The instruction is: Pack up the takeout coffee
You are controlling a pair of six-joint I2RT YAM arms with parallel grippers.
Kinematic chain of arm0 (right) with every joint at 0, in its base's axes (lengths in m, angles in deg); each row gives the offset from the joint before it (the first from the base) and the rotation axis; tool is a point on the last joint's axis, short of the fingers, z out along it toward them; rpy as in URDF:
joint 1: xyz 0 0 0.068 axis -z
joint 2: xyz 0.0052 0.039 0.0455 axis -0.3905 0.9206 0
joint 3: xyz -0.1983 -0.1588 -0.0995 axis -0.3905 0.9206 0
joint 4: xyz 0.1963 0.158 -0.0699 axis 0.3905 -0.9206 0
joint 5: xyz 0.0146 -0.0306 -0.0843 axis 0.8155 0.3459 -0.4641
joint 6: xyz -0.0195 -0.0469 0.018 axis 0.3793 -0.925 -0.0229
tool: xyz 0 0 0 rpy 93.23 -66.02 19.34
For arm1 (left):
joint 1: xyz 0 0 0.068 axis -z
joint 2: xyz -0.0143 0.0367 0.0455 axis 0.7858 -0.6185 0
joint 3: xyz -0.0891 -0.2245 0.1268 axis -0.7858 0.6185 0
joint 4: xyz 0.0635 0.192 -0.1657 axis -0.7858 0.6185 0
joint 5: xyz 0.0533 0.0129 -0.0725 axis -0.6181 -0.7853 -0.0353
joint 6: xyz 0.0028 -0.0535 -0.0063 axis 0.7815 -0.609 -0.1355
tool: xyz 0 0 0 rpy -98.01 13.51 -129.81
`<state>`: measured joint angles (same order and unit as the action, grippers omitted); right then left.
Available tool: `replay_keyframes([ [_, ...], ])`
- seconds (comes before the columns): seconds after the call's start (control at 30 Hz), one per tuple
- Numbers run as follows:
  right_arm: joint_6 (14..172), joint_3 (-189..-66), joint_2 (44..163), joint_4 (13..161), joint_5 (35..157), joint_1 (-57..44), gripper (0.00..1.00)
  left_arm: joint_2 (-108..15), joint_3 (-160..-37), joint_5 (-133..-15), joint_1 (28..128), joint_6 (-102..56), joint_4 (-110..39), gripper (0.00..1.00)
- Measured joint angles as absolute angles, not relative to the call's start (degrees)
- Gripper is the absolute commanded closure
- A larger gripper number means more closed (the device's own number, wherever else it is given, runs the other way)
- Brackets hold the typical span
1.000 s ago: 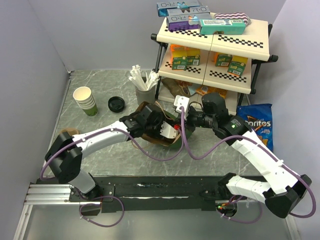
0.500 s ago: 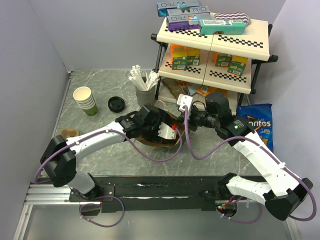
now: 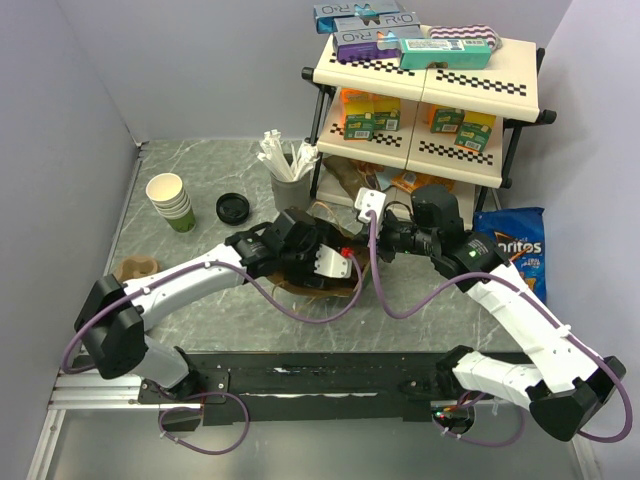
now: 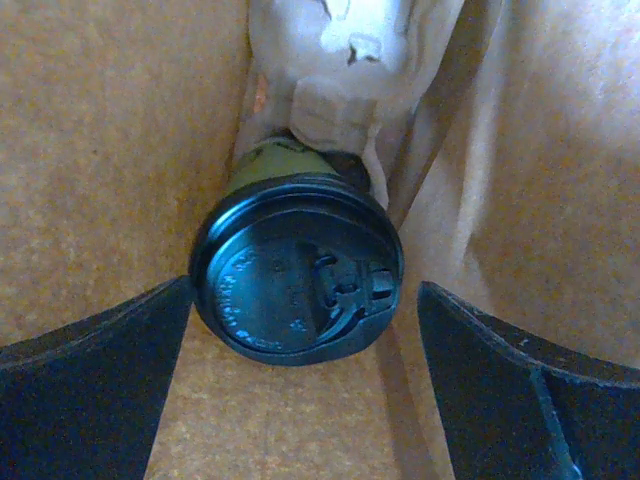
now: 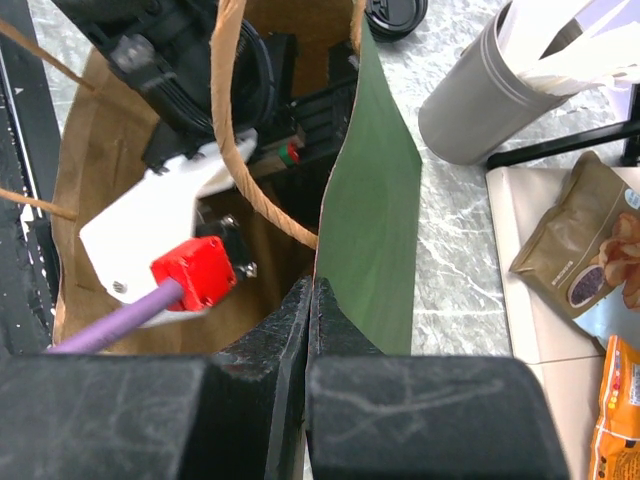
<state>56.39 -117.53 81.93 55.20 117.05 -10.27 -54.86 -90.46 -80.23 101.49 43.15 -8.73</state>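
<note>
Coffee [image 4: 297, 275] sits deep in the bag [image 4: 100, 150], lid facing me, untouched between my wide-apart left gripper [image 4: 305, 290]; right gripper [image 5: 312, 320] pinched on the bag rim; packing looks done, only withdrawing left.

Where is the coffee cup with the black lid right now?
The takeout coffee sits inside the brown paper bag, mid-table, seen in the left wrist view between the fingers of the open left gripper.
</note>
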Motion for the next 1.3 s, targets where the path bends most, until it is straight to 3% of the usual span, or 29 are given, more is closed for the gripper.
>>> replay_keyframes([
  [0.8, 56.61, -118.05, 82.98, 55.64, 116.83, -8.76, 1.0, -53.51, -95.27, -72.3, 101.38, 35.93, -7.71, 0.01],
  [1.3, 58.36, -126.69, 92.55, 52.4, 120.96, 1.97, 1.0, -55.21, -102.75, -68.43, 99.89, 28.44, -9.06, 0.01],
])
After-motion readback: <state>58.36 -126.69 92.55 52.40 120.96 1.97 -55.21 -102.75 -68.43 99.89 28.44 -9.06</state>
